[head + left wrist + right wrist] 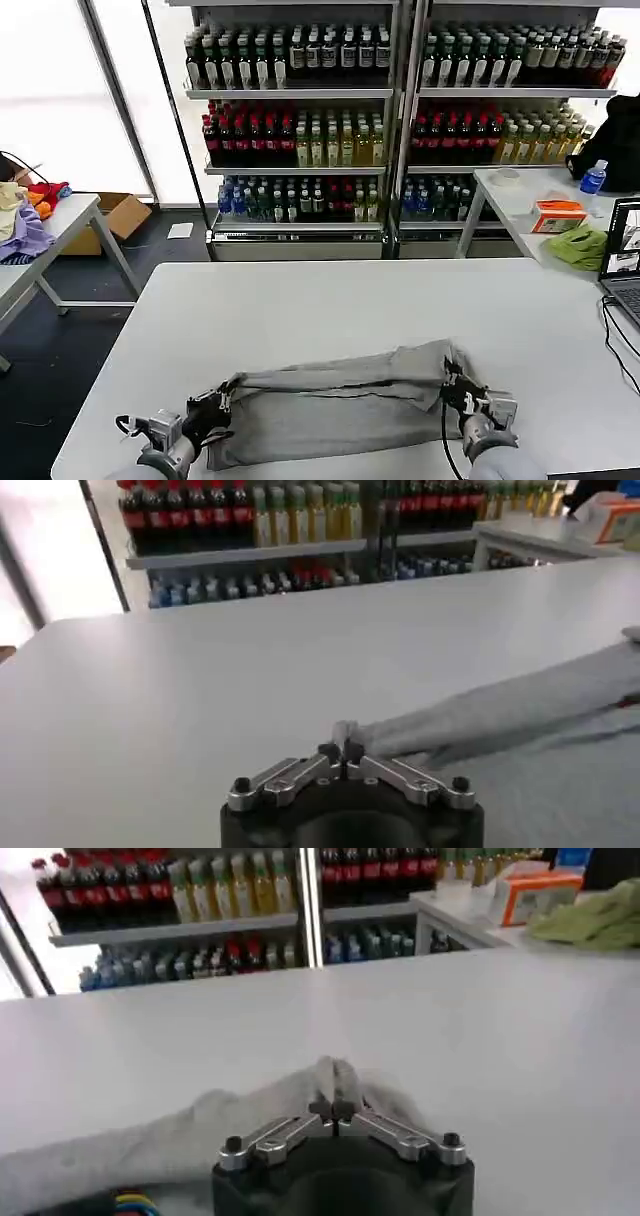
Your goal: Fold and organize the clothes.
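A light grey shirt (335, 400) lies as a long folded band across the near part of the white table (330, 300). My left gripper (222, 398) is shut on the shirt's left end, and in the left wrist view its fingertips (343, 736) pinch the grey cloth (520, 705). At the right end my right gripper (452, 378) is shut on the fabric, lifting it into a small peak (300, 1088) in the right wrist view. A bit of multicoloured print (130, 1201) peeks out beside that gripper's body.
Drink shelves (400, 120) stand behind the table. A side table at the left holds a heap of coloured fabrics (25, 215). The right table carries a lime-green cloth (580, 245), an orange box (558, 215), a bottle (592, 180) and a laptop (622, 260) with cables.
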Tool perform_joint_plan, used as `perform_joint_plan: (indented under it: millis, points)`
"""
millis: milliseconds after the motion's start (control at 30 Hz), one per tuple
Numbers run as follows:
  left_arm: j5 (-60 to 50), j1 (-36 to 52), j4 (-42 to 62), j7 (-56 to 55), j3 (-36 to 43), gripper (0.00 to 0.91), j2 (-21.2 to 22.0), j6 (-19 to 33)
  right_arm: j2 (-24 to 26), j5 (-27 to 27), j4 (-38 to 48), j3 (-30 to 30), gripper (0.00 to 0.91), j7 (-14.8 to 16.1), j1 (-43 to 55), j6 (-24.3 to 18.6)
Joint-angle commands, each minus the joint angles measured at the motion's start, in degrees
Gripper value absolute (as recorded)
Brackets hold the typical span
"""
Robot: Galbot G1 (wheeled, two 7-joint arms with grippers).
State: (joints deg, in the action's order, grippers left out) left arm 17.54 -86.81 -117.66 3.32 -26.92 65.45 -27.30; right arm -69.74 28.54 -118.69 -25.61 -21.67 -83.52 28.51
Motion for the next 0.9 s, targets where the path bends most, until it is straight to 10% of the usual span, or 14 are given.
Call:
perform_joint_plan:
  millis: [33, 67, 100, 400, 433, 467, 900]
  points:
    - [-3.5, -2.5, -1.5, 0.5, 0.1, 0.071, 0.8, 0.6, -0.4, -2.4, -0.8, -0.5, 0.000, -0.8, -4.8, -1.2]
    - [-4.3, -2.5, -1.5, 0.1, 0.2, 0.846, 1.0, 0.8, -0.3, -2.5, -0.6, -0.5, 0.000, -0.8, -4.8, -1.2]
    - [-5.0, -2.4, -1.6, -0.2, 0.2, 0.907, 1.1, 0.6, -0.3, -2.7, -0.4, -0.5, 0.000, -0.7, -4.8, -1.2]
    - [-6.5, -2.2, -4.2, 0.1, -0.1, 0.907, 2.1, 0.0, -0.2, -4.7, -3.6, -1.1, 0.020, -0.8, -6.8, -2.3]
    - [-6.8, -2.1, -4.2, 0.1, -0.2, 0.907, 2.3, 0.0, -0.3, -6.0, -3.8, -1.1, 0.181, -0.6, -6.9, -2.5]
    - [-7.0, -2.1, -4.4, 0.0, -0.2, 0.907, 2.5, 0.0, -0.4, -7.2, -3.9, -1.0, 0.907, -0.5, -6.9, -2.6]
    - [-5.5, -3.4, -7.6, -8.5, -1.6, 0.907, 9.2, -0.5, 0.8, -10.1, -13.3, -7.0, 0.907, -0.7, -11.7, -6.7]
